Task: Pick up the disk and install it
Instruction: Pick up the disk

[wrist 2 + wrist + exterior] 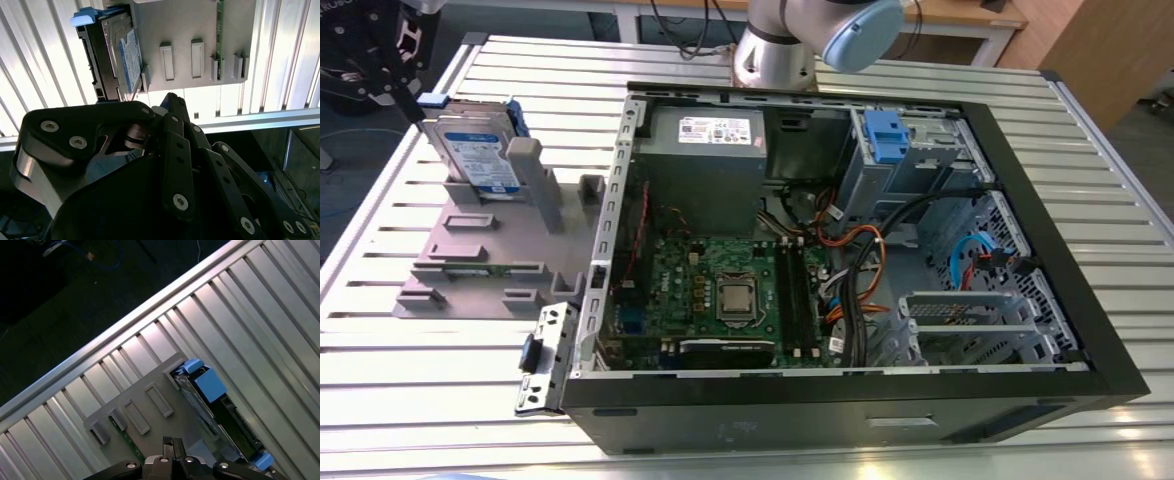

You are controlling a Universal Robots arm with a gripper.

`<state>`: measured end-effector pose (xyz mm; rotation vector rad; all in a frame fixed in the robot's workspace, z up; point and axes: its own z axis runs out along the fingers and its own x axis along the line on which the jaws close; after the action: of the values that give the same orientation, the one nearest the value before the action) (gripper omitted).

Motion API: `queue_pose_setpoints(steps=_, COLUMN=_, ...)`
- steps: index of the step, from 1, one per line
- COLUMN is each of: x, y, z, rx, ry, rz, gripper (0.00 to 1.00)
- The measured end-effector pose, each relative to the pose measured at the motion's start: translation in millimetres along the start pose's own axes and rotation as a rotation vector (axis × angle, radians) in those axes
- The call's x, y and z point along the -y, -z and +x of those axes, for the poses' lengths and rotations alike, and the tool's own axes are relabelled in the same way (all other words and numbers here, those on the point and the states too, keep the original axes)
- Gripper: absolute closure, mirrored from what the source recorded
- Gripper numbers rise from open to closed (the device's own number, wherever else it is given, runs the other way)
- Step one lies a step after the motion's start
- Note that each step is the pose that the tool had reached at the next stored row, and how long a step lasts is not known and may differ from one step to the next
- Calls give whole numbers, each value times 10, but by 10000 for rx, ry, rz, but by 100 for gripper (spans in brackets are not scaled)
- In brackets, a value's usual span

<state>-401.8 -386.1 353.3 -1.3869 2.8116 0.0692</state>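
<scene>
One gripper [165,102] hangs near the disk [470,150], closed on nothing. Disk stands on edge in the grey holder [480,250], to the exterior view's left of the PC case [854,405]. Probably stiff, hefty, slick and shock-sensitive. I'd pinch the metal faces, not the flexy blue bracket [209,382].

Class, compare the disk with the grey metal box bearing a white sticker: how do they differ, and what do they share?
The disk stands on edge in a grey holder outside the computer case; the grey metal box sits inside it. The disk has a blue frame; the box has none. The disk looks smaller than the box. Both are grey, rectangular and labelled.
</scene>
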Motion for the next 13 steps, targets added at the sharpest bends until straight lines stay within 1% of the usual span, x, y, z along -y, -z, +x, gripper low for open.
queue_pose_setpoints(steps=13, x=0, y=0, z=0, rx=-7, ry=180, rz=-5, gripper=89)
